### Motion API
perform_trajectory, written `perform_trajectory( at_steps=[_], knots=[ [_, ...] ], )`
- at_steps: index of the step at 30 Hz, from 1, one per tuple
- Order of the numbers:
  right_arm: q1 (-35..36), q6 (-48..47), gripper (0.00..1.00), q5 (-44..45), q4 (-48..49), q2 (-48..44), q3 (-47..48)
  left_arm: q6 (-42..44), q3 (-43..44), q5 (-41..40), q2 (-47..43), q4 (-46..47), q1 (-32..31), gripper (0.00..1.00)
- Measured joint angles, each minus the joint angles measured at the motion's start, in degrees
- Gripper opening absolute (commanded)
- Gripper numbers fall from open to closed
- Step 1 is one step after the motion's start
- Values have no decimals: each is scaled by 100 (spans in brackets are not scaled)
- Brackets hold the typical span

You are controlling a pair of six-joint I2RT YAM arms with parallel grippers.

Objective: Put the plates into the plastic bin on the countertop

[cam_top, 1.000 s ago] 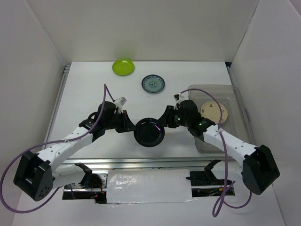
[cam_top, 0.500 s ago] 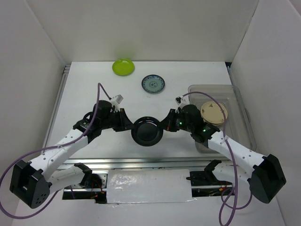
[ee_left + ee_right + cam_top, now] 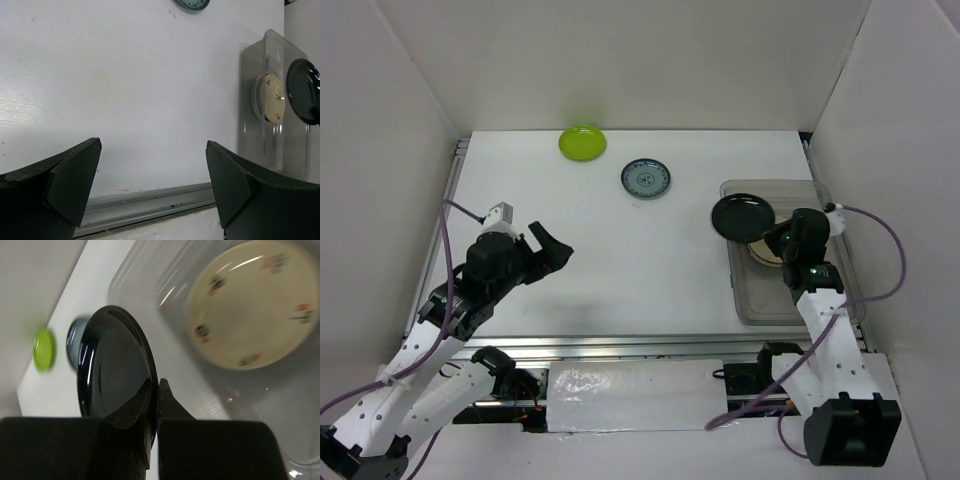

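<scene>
My right gripper (image 3: pixel 772 232) (image 3: pixel 155 385) is shut on the rim of a black plate (image 3: pixel 740 216) (image 3: pixel 112 365), held in the air over the left end of the clear plastic bin (image 3: pixel 830 305) (image 3: pixel 150 277) (image 3: pixel 248 120). A cream plate (image 3: pixel 767 247) (image 3: pixel 255 305) (image 3: pixel 273 97) lies inside the bin on top of others. A lime green plate (image 3: pixel 582 141) (image 3: pixel 43 349) and a blue-grey patterned plate (image 3: pixel 645 178) (image 3: pixel 74 335) (image 3: pixel 192 4) rest on the white countertop (image 3: pixel 600 260) at the back. My left gripper (image 3: pixel 552 250) (image 3: pixel 152 165) is open and empty, over the countertop's left side.
White walls enclose the countertop on three sides. Metal rails run along the left edge (image 3: pixel 453 200) and the near edge (image 3: pixel 620 345) (image 3: pixel 150 207). The right arm's purple cable loops beside the bin's right rim.
The left gripper let go of the black plate, opened wide and pulled back to the left. The right gripper, shut on the plate, carried it right, over the bin.
</scene>
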Motion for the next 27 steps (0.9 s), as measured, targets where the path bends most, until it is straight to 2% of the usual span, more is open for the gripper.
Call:
perform_trajectory(
  at_steps=[5, 7, 10, 11, 12, 13, 15, 20, 27],
  knots=[
    [-1624, 356, 0, 131, 199, 417, -114, 170, 0, -68, 70, -350, 0, 99],
    [-1899, 483, 0, 142, 350, 684, -267, 317, 0, -24, 227, -459, 2, 99],
    [-2033, 566, 6, 160, 400, 1200, -328, 501, 0, 90, 400, -614, 4, 99],
    [-2055, 566, 23, 166, 431, 1353, -323, 557, 0, 118, 407, -640, 4, 99],
    [-2070, 570, 45, 170, 450, 1491, -310, 636, 0, 146, 404, -656, 4, 99],
    [-2074, 608, 83, 181, 450, 1600, -282, 675, 0, 181, 398, -656, 4, 99],
    [-2094, 579, 100, 243, 422, 1735, -184, 767, -20, 221, 391, -643, 4, 99],
    [-2035, 629, 100, 380, 282, 1493, 13, 798, -195, 341, 413, -612, 7, 99],
    [-1816, 822, 100, 356, -345, 293, -26, 684, -260, 345, 599, -511, 7, 99]
  ],
)
